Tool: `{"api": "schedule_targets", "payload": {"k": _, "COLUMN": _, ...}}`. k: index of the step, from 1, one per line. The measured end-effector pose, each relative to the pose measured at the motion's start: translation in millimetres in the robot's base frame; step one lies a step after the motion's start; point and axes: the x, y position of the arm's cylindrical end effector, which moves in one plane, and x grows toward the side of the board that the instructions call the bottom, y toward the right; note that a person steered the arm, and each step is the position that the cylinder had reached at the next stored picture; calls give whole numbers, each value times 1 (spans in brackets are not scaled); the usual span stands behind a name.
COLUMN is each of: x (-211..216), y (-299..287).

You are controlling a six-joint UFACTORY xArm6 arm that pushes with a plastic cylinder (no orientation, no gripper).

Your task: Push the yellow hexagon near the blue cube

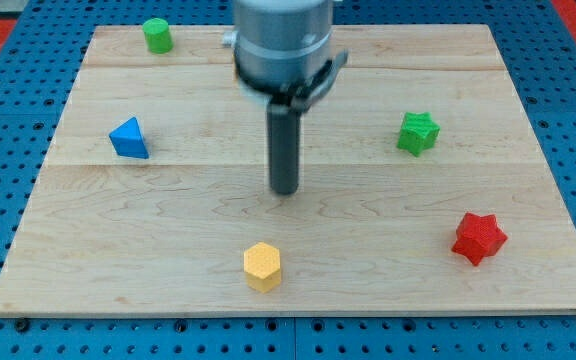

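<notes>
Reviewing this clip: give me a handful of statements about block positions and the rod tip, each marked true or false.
1. My tip touches the yellow hexagon. False: it stands apart, toward the view's top.
2. The blue block lies at the view's left. True.
3. The red star sits at the view's top left. False: bottom right.
4. Two green blocks, a cylinder and a star, are on the board. True.
</notes>
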Motion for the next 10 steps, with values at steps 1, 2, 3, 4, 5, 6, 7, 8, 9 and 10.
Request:
{"api": "schedule_targets", "payload": {"k": 1, "x": 46, "y": -58}}
{"api": "schedule_targets", "payload": {"k": 2, "x": 87, "y": -38}}
{"api": "schedule_targets", "payload": {"k": 3, "x": 103, "y": 14}}
{"api": "schedule_targets", "payload": {"k": 4, "x": 87, "y": 4}}
{"api": "schedule_targets", "payload": {"k": 5, "x": 47, "y": -6}}
{"api": "schedule_targets", "payload": {"k": 6, "x": 12, "y": -11}}
{"api": "schedule_targets", "payload": {"k": 7, "x": 16, "y": -33}}
{"api": "schedule_targets", "payload": {"k": 8, "x": 9, "y": -56}}
{"api": "schedule_targets", "payload": {"k": 9, "x": -39, "y": -47}}
{"api": "schedule_targets", "payload": {"k": 10, "x": -89, "y": -16}}
